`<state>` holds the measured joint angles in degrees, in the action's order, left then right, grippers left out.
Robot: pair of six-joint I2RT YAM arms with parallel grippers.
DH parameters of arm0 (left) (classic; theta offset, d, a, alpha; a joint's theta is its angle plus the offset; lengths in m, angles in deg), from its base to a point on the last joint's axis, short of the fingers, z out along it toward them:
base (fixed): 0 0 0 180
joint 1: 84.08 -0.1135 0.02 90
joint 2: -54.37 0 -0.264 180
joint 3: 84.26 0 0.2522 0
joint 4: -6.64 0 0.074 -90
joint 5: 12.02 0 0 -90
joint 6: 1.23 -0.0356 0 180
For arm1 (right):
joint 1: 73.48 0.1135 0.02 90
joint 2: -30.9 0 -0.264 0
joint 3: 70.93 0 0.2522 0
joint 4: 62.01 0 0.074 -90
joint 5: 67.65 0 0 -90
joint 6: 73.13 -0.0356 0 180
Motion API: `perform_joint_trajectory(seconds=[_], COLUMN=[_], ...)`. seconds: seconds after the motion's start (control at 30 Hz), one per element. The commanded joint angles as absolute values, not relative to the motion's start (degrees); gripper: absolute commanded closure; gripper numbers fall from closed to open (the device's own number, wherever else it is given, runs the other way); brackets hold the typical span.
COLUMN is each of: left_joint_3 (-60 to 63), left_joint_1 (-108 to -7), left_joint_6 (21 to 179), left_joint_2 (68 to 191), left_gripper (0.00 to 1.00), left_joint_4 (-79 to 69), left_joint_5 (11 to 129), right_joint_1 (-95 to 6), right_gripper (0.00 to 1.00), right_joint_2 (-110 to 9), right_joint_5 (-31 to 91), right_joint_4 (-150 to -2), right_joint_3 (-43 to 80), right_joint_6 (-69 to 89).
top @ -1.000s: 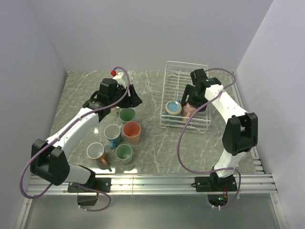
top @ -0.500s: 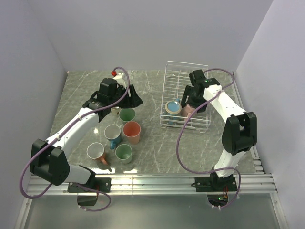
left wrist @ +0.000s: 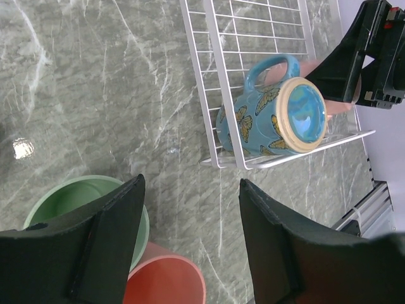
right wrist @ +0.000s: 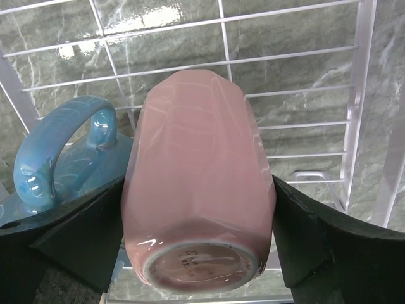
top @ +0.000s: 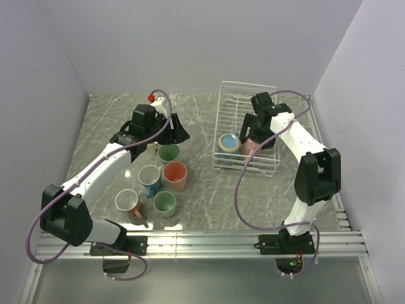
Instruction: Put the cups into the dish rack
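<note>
Straddling the pink cup [right wrist: 196,158] at the dish rack's [right wrist: 364,95] near edge, the right gripper [right wrist: 197,209] flanks it; whether it pinches, I cannot tell. The left gripper [left wrist: 190,234] hangs spread, empty.

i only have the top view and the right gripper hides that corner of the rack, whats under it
Observer: The right gripper straddles a pink cup that stands upside down in the rack, base toward the wrist camera.
Operator: and the other cup in there, upright?
Observer: No. The left wrist view shows the blue cup upside down too, with butterflies printed on it.
Operator: left arm holding anything
Observer: No. The left gripper is open and empty, just by a green cup.
</note>
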<state>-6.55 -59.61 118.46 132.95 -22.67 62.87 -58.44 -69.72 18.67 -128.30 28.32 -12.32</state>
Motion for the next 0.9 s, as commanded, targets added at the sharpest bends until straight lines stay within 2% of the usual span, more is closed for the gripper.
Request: perform_joint_trajectory(seconds=[0.0, 0.17, 0.57, 0.8, 0.87], left_joint_3=[-4.93, -3.96, -2.56, -0.62, -0.53], left_joint_1=[-59.74, -59.74, -59.74, -59.74, -59.74], left_joint_6=[119.36, 119.53, 119.01, 117.77, 118.04], left_joint_2=[131.62, 131.53, 130.92, 131.36, 131.18], left_gripper=[0.34, 0.34, 0.34, 0.34, 0.34], left_joint_4=[-22.85, -23.81, -26.27, -28.74, -28.91], left_joint_5=[62.69, 63.21, 65.23, 66.73, 66.38], right_joint_1=[-57.84, -57.84, -57.84, -59.85, -61.26], right_gripper=[0.08, 0.03, 0.00, 0.00, 0.07], right_joint_2=[-69.83, -68.86, -64.99, -62.53, -62.88], right_joint_5=[20.15, 20.85, 22.17, 18.75, 18.48], right_joint_4=[-133.16, -135.00, -140.01, -138.08, -136.77], right_joint_3=[29.92, 33.61, 42.06, 38.81, 38.46], right_joint_6=[-11.61, -11.52, -11.00, -9.85, -10.03])
